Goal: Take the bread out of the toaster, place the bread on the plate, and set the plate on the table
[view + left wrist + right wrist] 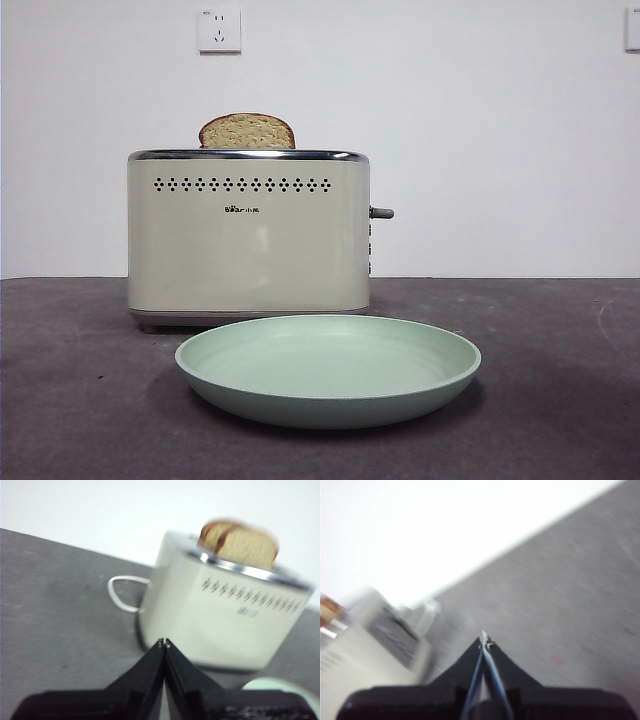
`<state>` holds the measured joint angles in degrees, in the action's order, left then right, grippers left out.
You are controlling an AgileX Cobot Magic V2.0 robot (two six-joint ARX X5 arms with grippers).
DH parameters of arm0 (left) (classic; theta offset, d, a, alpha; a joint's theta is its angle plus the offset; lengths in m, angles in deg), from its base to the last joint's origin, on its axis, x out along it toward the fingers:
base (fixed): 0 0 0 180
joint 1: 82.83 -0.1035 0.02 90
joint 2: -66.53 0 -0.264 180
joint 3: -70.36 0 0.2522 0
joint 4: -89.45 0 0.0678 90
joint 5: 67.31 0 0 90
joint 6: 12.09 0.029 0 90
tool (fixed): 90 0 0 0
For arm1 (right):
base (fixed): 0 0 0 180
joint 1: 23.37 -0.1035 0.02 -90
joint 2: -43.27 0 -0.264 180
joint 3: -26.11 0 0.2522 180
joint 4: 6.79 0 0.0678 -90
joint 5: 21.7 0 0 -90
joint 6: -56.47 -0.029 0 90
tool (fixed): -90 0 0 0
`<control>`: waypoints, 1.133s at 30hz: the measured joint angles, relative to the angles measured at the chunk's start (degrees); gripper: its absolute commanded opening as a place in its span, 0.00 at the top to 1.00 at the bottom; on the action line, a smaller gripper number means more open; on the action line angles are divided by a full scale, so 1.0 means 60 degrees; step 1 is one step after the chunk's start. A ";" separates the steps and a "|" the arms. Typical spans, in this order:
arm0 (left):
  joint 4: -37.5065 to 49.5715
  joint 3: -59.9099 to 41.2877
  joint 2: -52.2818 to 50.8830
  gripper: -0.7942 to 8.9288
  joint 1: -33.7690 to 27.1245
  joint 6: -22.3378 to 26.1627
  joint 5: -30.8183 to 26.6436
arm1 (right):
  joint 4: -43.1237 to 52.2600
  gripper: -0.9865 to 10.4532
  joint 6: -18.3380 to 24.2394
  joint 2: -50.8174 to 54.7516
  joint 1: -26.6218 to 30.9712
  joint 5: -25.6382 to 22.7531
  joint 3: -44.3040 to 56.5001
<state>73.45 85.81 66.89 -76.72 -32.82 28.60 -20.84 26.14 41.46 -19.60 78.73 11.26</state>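
Table: dark grey matte surface (80,400) with faint mottling; it fills the lower part of the front view and ends at a straight line against the wall.
Wall: plain white wall (500,120) behind everything; a white socket (219,30) sits at the upper left of the front view, and the edge of a second white fitting (633,28) shows at the upper right corner.
Toaster: cream toaster (248,240) with a chrome top rim stands left of centre in the front view, its grey lever on its right side; a white cord (120,594) loops on the table beside it in the left wrist view.
Bread: pale speckled bread (247,131) with a brown crust stands upright in the toaster slot, only its domed top showing above the rim. The left wrist view shows a second, darker slice (212,532) just behind it.
Plate: mint-green plate (328,400) lies flat on the table in front of the toaster, at the lower centre of the front view, empty.
Left gripper: left gripper (164,642) has its jaws pressed together on nothing; it points at the toaster's lower corner, apart from it.
Right gripper: right gripper (484,640) has its jaws together and empty, over bare table; this picture is blurred, with the toaster at its left edge.
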 measured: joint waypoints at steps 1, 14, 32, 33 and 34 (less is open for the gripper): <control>-0.0066 0.0142 0.0000 0.92 0.0000 -0.0200 0.0106 | 0.0127 0.92 -0.0222 -0.0007 0.0000 0.0131 -0.0095; -0.2415 0.4994 0.2641 0.92 0.0000 -0.0069 0.1060 | -0.1126 0.91 0.0849 -0.3523 0.0000 0.2357 -0.5064; -0.5595 1.0561 0.8677 0.61 0.0000 0.2076 0.4175 | -0.2193 0.69 0.2135 -0.8134 -0.0069 0.5016 -0.9898; -0.5621 1.0772 0.8925 0.61 0.0000 0.2229 0.4237 | -0.2240 0.69 0.2135 -0.8218 -0.0098 0.5016 -0.9985; -0.5621 1.0961 0.9136 0.61 0.0000 0.2361 0.4277 | -0.2277 0.69 0.2135 -0.8276 -0.0138 0.5023 -1.0040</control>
<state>39.73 151.58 121.71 -76.72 -18.66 54.26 -34.50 38.95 -8.19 -20.43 108.87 -48.97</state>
